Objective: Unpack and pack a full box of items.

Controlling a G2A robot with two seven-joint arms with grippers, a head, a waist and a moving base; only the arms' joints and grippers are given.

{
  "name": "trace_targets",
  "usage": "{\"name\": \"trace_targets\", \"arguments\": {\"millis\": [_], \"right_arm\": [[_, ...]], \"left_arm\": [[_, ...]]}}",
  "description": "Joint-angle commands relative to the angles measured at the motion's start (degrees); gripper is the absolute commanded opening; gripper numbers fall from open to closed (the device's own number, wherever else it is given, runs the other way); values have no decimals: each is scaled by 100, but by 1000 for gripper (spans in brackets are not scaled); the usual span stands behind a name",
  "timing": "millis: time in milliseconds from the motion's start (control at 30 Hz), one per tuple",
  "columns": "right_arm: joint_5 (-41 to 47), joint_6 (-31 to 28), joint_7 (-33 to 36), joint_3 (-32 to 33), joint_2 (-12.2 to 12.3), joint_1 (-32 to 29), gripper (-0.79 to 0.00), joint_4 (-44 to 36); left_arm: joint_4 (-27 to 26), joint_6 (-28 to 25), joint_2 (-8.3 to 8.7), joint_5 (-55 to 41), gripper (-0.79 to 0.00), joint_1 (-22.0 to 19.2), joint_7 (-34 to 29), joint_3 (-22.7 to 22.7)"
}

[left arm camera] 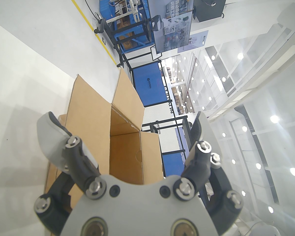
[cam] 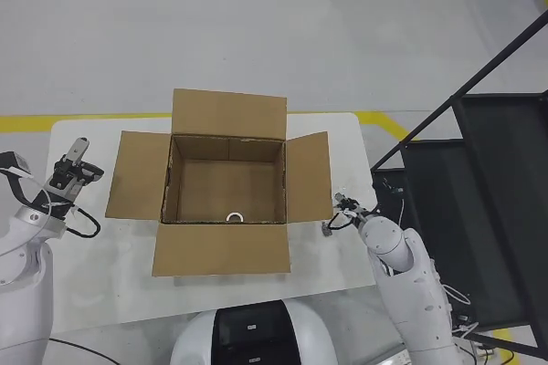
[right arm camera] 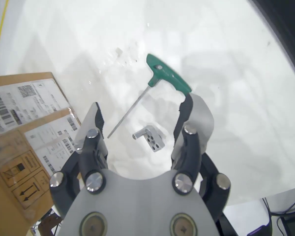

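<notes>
The box [cam: 226, 149] is set on the white table [cam: 91, 274] with its top open and its four flaps folded out. Almost nothing is seen inside the box. Just one small white ring [cam: 234, 217] is seen on the floor of the box, by the wall nearest the robot.

Two more things are laid on the table just outside the box, past its right flap [cam: 309, 176]. One is a green key [right arm camera: 168, 76] with a long thin metal rod. The other is a small metal block [right arm camera: 151, 140] with little holes in it. The block is near the tip of the rod, but they are not touching.

The right gripper [right arm camera: 141, 103] is moving low over the table on the right side of the box, just above the block. Its fingers are spread wide and nothing is held in them. The left gripper [cam: 80, 162] is held on the left side of the box, a little way off. Its fingers are spread apart too, and nothing is gripped.

The box looks nearly emptied, so the unpacking part is likely almost done. It cannot be told if the block is meant to be put back yet. For the next move, the right gripper would need to be lowered around the block. The fingers would then need to be closed on its flat sides. The rod should not be bumped on the way.
</notes>
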Motion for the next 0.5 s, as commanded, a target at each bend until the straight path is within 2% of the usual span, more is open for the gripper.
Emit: {"name": "trace_targets", "arguments": {"millis": [0,167,300,467], "right_arm": [[34,27,-186,74,0,-76,0,-294],[431,-55,-913,178,-43,-219,0,-968],[940,-570,-1346,50,-90,-168,0,-1299],[1653,-1433,-1308,-186,-119,-151,0,-1542]], "left_arm": [[0,0,0,0,0,0,0,0],[0,0,0,0,0,0,0,0],[0,0,0,0,0,0,0,0],[0,0,0,0,0,0,0,0]]}}
